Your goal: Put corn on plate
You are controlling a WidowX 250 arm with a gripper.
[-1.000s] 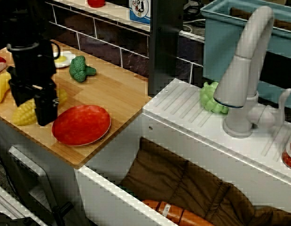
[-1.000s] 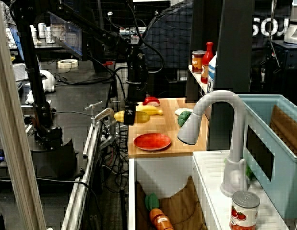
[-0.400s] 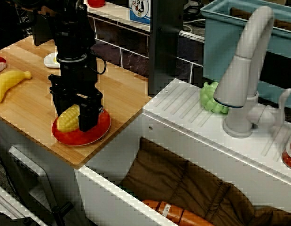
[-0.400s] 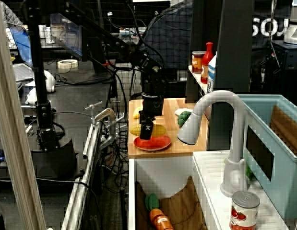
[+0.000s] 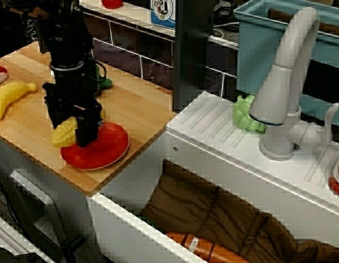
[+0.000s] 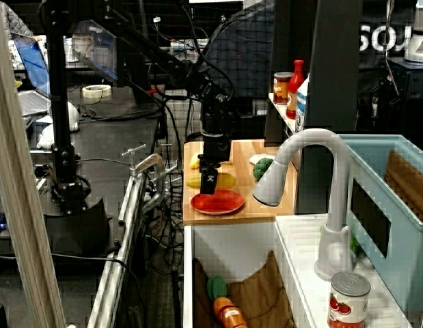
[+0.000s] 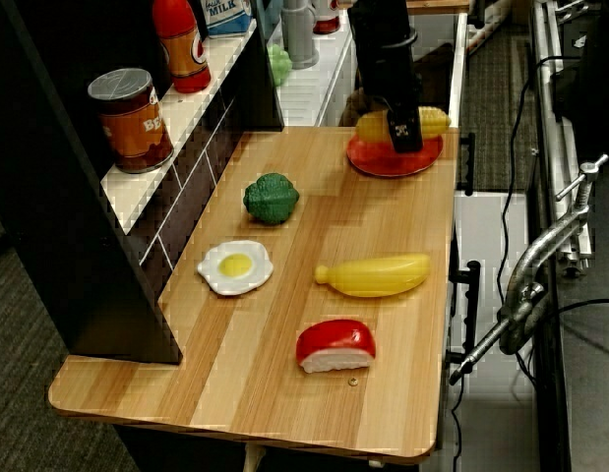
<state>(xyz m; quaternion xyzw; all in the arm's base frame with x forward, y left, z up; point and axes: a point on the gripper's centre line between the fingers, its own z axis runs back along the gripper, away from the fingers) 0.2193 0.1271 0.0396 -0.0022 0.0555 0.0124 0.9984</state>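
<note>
The corn (image 5: 63,133) is a bumpy yellow cob held crosswise in my gripper (image 5: 76,127), whose black fingers are shut on its middle. It hangs just above the left rim of the red plate (image 5: 101,148) on the wooden counter. From the far end of the counter, the corn (image 7: 434,120) sticks out on both sides of the gripper (image 7: 403,126), over the plate (image 7: 393,160). The side view shows the corn (image 6: 225,181) a little above the plate (image 6: 218,202), with the gripper (image 6: 208,182) pointing straight down.
A yellow banana (image 7: 373,275), a green broccoli (image 7: 272,198), a fried egg (image 7: 235,266) and a red-and-white piece (image 7: 335,344) lie on the counter (image 7: 284,393). A sink with a grey faucet (image 5: 284,82) lies to the right of the plate. Cans and bottles stand on the shelf (image 7: 156,147).
One second ago the gripper was at the corn left of the plate. It carried the corn over the plate, then shifted back toward the plate's left rim, slightly higher.
</note>
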